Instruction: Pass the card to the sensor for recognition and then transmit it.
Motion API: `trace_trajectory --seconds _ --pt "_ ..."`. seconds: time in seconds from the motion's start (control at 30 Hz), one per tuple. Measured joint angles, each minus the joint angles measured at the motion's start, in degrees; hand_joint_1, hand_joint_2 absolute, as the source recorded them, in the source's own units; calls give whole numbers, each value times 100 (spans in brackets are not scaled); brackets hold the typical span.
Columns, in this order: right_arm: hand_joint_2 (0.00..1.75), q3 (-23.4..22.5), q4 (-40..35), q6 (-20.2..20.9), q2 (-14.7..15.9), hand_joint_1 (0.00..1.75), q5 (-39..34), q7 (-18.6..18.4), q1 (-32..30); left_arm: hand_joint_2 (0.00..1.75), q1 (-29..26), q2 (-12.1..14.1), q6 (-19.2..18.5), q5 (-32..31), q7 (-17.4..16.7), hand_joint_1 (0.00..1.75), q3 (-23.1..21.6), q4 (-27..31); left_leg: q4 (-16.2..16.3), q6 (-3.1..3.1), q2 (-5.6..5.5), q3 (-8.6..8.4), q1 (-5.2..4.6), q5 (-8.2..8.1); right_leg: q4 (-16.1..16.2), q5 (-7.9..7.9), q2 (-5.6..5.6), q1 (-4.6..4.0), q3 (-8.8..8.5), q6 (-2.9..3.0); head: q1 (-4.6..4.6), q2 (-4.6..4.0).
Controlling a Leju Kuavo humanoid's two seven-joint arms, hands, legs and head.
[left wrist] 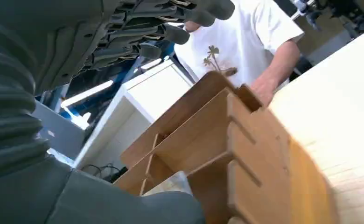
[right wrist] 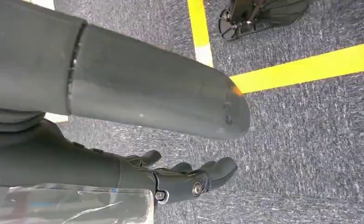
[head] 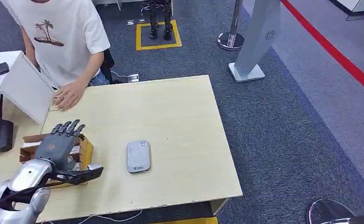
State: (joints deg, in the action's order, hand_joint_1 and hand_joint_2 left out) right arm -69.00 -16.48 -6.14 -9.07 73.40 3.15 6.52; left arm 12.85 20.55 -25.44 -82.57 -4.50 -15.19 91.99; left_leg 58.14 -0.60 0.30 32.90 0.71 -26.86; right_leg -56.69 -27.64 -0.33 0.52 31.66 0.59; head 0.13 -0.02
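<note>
The left hand (head: 59, 142) hovers over the wooden card box (head: 84, 154) at the counter's (head: 180, 116) near left, fingers spread, grasping nothing. The grey sensor (head: 138, 156) lies just right of the box. The right hand (right wrist: 185, 179) hangs above the carpet, fingers loosely apart, empty.

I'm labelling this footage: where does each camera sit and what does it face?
Head view: high on the body, looking down at the table, sensor and left hand.
Left wrist view: behind the left hand, facing the wooden holder; both views show the holder and person.
Right wrist view: on the hanging arm, facing carpet; right hand shows.
</note>
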Motion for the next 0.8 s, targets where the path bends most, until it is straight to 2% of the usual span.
trace_trajectory --seconds 0.37,0.43,0.53,0.6,0.7,0.8 --pt "175 0 0 13 4 0 -22 46 -3 175 144 181 -24 464 -15 0 -249 -70 0 0 2 0 0 0 -1 0 3 0 0 0 0 0" --pt "175 0 0 24 4 0 -20 61 -1 175 142 225 -159 1067 106 0 -249 -66 -2 0 3 3 0 0 -3 0 3 0 -3 0 0 0" --pt "175 7 15 57 24 0 44 101 -8 175 -66 527 -319 3229 276 0 -172 154 -4 -1 19 1 1 -1 -5 0 23 -1 1 1 -2 -2" --pt "175 26 28 57 46 0 72 105 -34 175 -326 745 -134 4293 326 0 -27 443 -4 -2 20 1 1 -2 -4 -1 27 -1 5 1 0 0" --pt "175 52 44 55 61 0 98 107 -45 175 -594 909 186 4662 306 0 39 699 -4 -2 9 2 1 -2 -3 -5 14 -1 4 0 0 0" --pt "175 70 48 55 61 0 98 107 -43 175 -746 999 230 4697 278 0 39 835 -4 -3 7 3 1 -2 -3 -4 14 -1 3 0 2 0"
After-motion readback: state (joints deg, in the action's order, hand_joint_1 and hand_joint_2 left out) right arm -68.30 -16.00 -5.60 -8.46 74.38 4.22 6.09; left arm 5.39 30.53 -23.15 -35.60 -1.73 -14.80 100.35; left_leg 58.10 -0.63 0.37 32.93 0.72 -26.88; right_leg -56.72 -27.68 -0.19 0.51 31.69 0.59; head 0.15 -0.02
